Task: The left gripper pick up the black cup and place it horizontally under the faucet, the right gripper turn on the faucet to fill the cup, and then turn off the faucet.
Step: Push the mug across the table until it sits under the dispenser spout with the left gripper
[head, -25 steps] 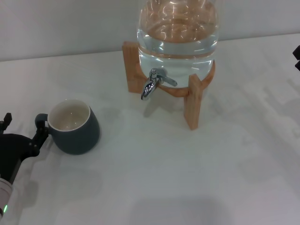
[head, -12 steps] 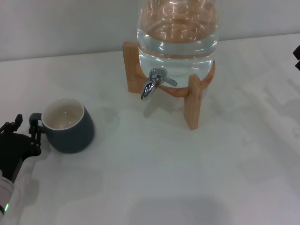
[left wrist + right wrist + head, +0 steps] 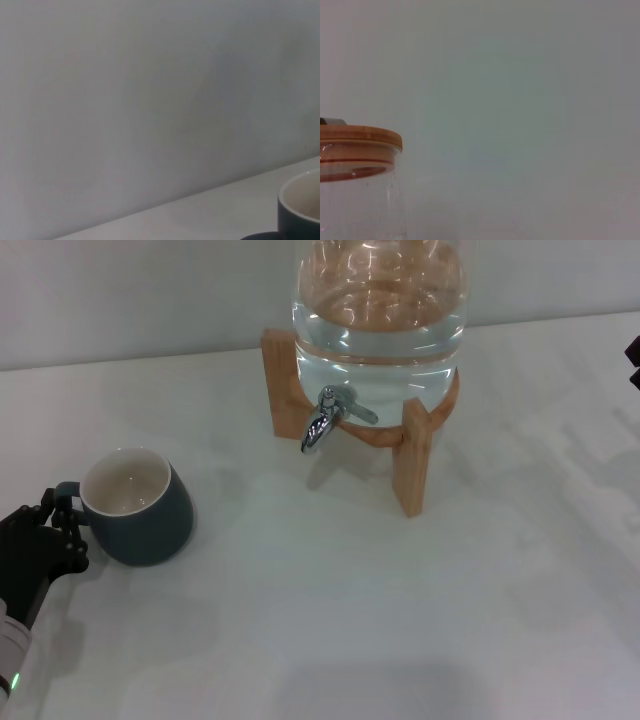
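The black cup (image 3: 138, 508) stands upright on the white table at the left, cream inside showing, its loop handle pointing at my left gripper (image 3: 57, 523). The black fingers are closed around the handle. The cup's rim also shows in the left wrist view (image 3: 299, 206). The chrome faucet (image 3: 322, 426) juts from the clear glass water jar (image 3: 378, 310), spout down, well to the right of the cup and farther back. Only a black sliver of my right gripper (image 3: 634, 362) shows at the right edge, away from the faucet.
The jar rests on a wooden stand (image 3: 410, 462) whose legs flank the faucet. Its wooden lid (image 3: 359, 139) shows in the right wrist view. A plain wall runs behind the table (image 3: 330, 620).
My left gripper has closed on the handle and the cup has slid left, away from the faucet. The right gripper has not moved.
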`<action>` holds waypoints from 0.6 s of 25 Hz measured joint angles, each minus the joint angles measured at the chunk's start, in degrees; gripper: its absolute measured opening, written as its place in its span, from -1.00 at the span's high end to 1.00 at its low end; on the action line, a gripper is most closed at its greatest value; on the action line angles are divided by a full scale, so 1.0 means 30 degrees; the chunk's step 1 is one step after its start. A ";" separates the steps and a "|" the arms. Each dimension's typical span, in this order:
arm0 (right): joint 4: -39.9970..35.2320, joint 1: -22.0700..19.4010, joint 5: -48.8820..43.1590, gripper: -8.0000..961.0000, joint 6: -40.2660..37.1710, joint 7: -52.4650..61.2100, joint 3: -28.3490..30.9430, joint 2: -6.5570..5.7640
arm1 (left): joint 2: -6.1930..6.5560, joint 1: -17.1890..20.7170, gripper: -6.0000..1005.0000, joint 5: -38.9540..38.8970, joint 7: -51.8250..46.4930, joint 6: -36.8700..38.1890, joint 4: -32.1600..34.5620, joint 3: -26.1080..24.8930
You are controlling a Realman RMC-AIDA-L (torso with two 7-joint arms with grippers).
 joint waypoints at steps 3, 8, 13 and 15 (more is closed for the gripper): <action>-0.0127 -0.0003 -0.0001 -0.75 -0.0015 0.0000 -0.0001 0.0007 | 0.0000 -0.0083 0.82 -0.0015 0.0001 -0.0102 0.0000 0.0001; -0.0174 0.0004 -0.0018 -0.75 -0.0033 0.0008 0.0000 0.0028 | -0.0003 -0.0248 0.83 0.0142 -0.0013 -0.0183 0.0000 0.0045; -0.0174 0.0016 -0.0031 -0.74 -0.0033 0.0022 0.0000 0.0031 | -0.0001 -0.0548 0.83 0.0322 0.0006 -0.0357 -0.0003 0.0050; -0.0174 0.0017 -0.0031 -0.74 -0.0034 0.0024 -0.0001 0.0032 | -0.0001 -0.0681 0.82 0.0464 0.0018 -0.0402 -0.0038 0.0052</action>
